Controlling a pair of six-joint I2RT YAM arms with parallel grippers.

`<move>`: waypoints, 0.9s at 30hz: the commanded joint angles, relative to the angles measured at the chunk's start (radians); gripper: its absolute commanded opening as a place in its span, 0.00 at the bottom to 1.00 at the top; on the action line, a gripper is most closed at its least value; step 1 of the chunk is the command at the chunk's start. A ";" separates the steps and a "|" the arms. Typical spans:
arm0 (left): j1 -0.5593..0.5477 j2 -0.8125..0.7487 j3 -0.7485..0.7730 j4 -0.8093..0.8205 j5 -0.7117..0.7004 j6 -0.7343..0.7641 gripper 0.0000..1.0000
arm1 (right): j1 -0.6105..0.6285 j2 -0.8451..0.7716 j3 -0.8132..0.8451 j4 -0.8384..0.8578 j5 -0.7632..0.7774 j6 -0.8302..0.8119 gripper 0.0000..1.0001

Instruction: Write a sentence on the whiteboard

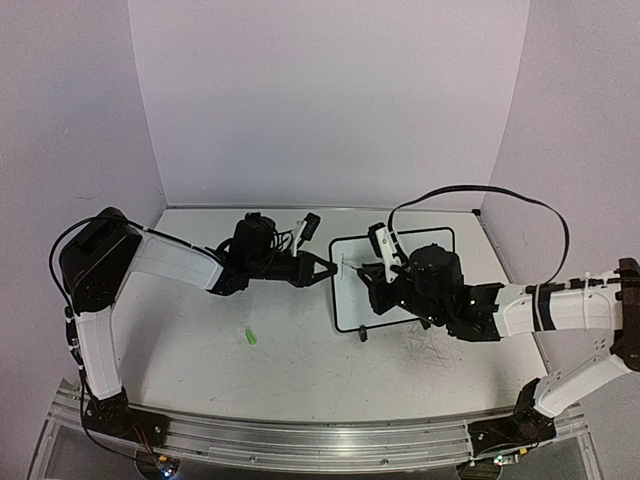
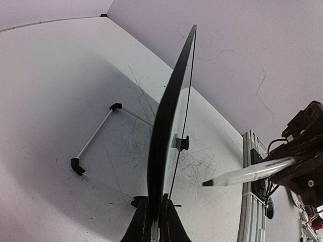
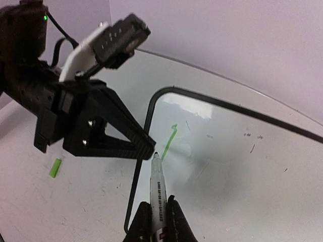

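Scuffed worktop (image 1: 200, 340). Left gripper (image 1: 325, 268) pinches whiteboard (image 1: 347, 300), right gripper (image 3: 157, 212) clamps marker (image 3: 157, 186); sentence (image 3: 170, 138) just one stroke. Next: light, steady strokes imo.

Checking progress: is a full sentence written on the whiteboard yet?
No, the whiteboard bears only one short green stroke beside the marker tip.

My two arms (image 1: 175, 258)
White shells, black joints and fingers (image 3: 116, 133), a looping black cable (image 1: 490, 188), one green light (image 3: 45, 17).

Hidden / cut off
Right arm (image 1: 570, 310) covers much of whiteboard (image 1: 348, 297) from above; pen (image 3: 158, 184) rear cut by btm edge; green mark (image 3: 171, 137) unreadable.
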 commanded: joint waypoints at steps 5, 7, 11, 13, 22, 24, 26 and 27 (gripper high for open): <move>0.000 -0.030 -0.010 -0.010 -0.014 0.006 0.00 | 0.000 0.016 0.029 0.092 0.065 -0.037 0.00; 0.000 -0.028 -0.010 -0.011 -0.014 0.005 0.00 | 0.000 0.022 0.031 0.100 0.084 -0.035 0.00; 0.000 -0.025 -0.011 -0.010 -0.012 0.005 0.00 | 0.000 0.034 0.035 0.111 0.106 -0.038 0.00; 0.000 -0.026 -0.011 -0.010 -0.011 0.005 0.00 | -0.001 0.043 0.040 0.114 0.101 -0.041 0.00; 0.000 -0.028 -0.016 -0.010 -0.007 0.008 0.00 | -0.002 0.079 0.054 0.126 0.093 -0.044 0.00; 0.000 -0.030 -0.017 -0.010 -0.007 0.010 0.00 | -0.002 0.085 0.055 0.127 0.102 -0.043 0.00; 0.001 -0.029 -0.017 -0.010 -0.007 0.010 0.00 | -0.003 0.091 0.058 0.129 0.111 -0.042 0.00; 0.001 -0.029 -0.018 -0.010 -0.007 0.010 0.00 | -0.003 0.094 0.060 0.130 0.120 -0.040 0.00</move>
